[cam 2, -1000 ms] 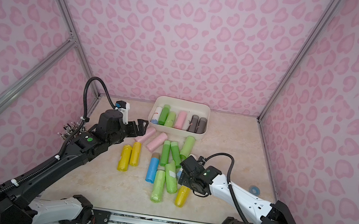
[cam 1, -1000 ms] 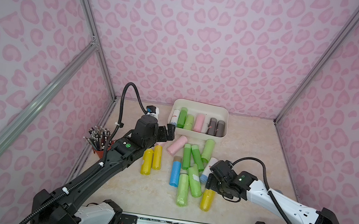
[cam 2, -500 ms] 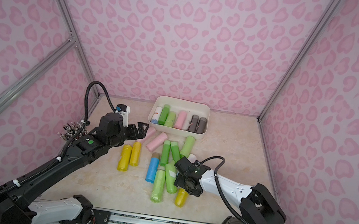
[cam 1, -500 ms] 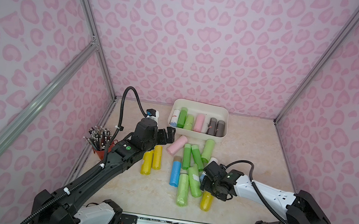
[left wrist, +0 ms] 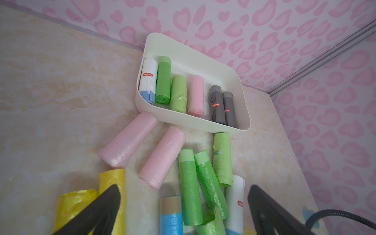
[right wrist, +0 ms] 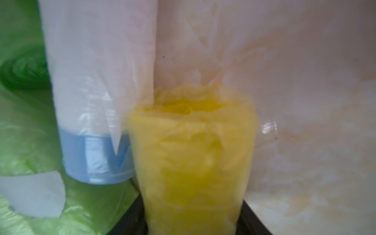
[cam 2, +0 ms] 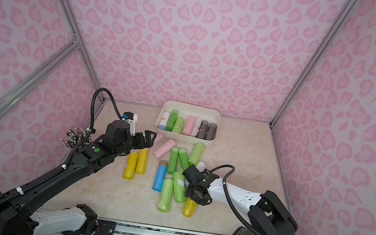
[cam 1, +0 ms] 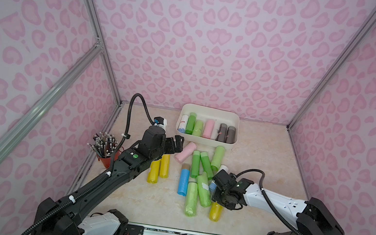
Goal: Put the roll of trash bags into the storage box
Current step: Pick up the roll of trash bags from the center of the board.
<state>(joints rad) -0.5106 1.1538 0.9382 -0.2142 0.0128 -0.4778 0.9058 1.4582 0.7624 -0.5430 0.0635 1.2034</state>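
The storage box (cam 1: 211, 108) (cam 2: 192, 105) (left wrist: 195, 63) is a cream bin at the back of the table and holds several rolls side by side. A yellow roll of trash bags (cam 1: 215, 212) (cam 2: 188, 209) (right wrist: 193, 142) lies at the near right end of the loose pile. My right gripper (cam 1: 217, 200) (cam 2: 190, 197) (right wrist: 193, 213) is low over it, both black fingers pressing its sides. My left gripper (cam 1: 176, 142) (cam 2: 149, 137) (left wrist: 184, 190) hangs open above the pink rolls (left wrist: 162, 156), near the box's front left corner, holding nothing.
Loose rolls lie between the arms: two yellow (cam 1: 158, 169), a blue one (cam 1: 183, 182), several green (cam 1: 199, 166), and a white-and-blue one (right wrist: 95, 101) touching the held roll. A red cup of pencils (cam 1: 104, 152) stands by the left wall. Pink walls enclose three sides.
My right gripper came down over the yellow roll and its jaws closed on it. The left arm has hardly moved and stays open.
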